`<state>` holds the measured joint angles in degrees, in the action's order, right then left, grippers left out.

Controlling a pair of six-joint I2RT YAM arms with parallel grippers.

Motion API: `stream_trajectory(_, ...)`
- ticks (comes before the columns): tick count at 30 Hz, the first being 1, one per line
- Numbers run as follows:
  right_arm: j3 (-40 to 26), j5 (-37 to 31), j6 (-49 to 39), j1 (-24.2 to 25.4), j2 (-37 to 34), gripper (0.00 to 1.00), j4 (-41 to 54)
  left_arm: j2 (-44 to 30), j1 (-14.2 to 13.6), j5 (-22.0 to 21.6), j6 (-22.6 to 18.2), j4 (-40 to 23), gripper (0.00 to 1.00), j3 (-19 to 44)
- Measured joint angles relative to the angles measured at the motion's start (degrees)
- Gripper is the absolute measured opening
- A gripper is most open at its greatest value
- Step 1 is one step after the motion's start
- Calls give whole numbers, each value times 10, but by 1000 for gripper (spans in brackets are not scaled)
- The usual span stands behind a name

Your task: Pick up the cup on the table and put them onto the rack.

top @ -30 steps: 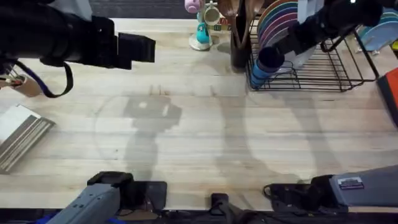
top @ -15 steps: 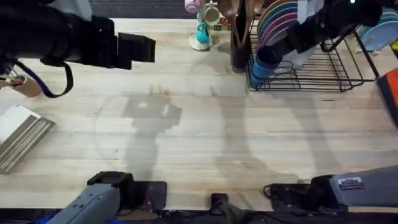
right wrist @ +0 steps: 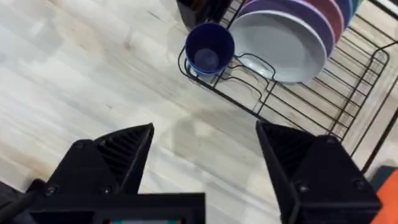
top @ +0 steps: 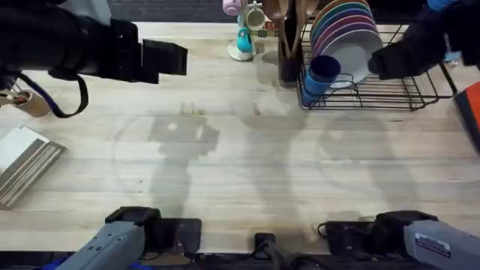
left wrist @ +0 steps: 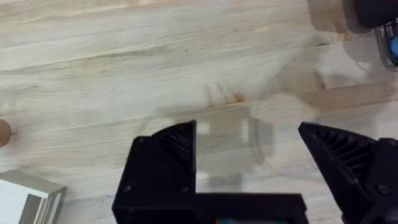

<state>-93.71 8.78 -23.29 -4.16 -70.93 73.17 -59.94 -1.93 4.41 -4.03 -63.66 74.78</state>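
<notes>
A navy cup (top: pixel 324 69) (right wrist: pixel 209 50) stands mouth-up inside the front left corner of the black wire rack (top: pixel 390 94) (right wrist: pixel 292 106). In the overhead view a lighter blue shows under its rim; I cannot tell whether that is another cup beneath it. My right gripper (top: pixel 379 66) (right wrist: pixel 205 134) hovers to the right of the cup, open, with nothing between its fingers. Over the far left of the wooden table (top: pixel 247 165), my left gripper (top: pixel 169 58) (left wrist: pixel 245 134) hangs high, open and holding nothing.
Coloured plates (top: pixel 341 30) stand in the rack's slots. A dark utensil holder (top: pixel 289 49) sits just left of the rack, with pastel mugs (top: pixel 244 30) farther left. A metal object (top: pixel 22 161) lies at the left edge. Something orange-red (top: pixel 472 105) is at the right edge.
My right gripper has let go of the cup and drawn back to the right, over the rack. The cup stays in the rack's corner. The left arm has not moved.
</notes>
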Motion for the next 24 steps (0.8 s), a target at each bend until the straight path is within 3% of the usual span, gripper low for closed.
stream_trajectory(4,3,-2,13,0,29,992,-6,0,0,0,0,0,998,0)
stream_trajectory(8,48,-18,28,0,76,992,-25,0,0,0,0,0,998,0)
stream_trajectory(13,132,-46,54,0,137,992,-50,0,0,0,0,0,997,0)
stream_trajectory(14,215,-87,100,0,198,992,-113,0,0,0,0,0,997,0)
stream_trajectory(15,231,-93,110,0,209,992,-126,0,0,0,0,0,998,0)
stream_trajectory(24,297,-110,217,0,232,992,-178,0,0,0,0,0,998,0)
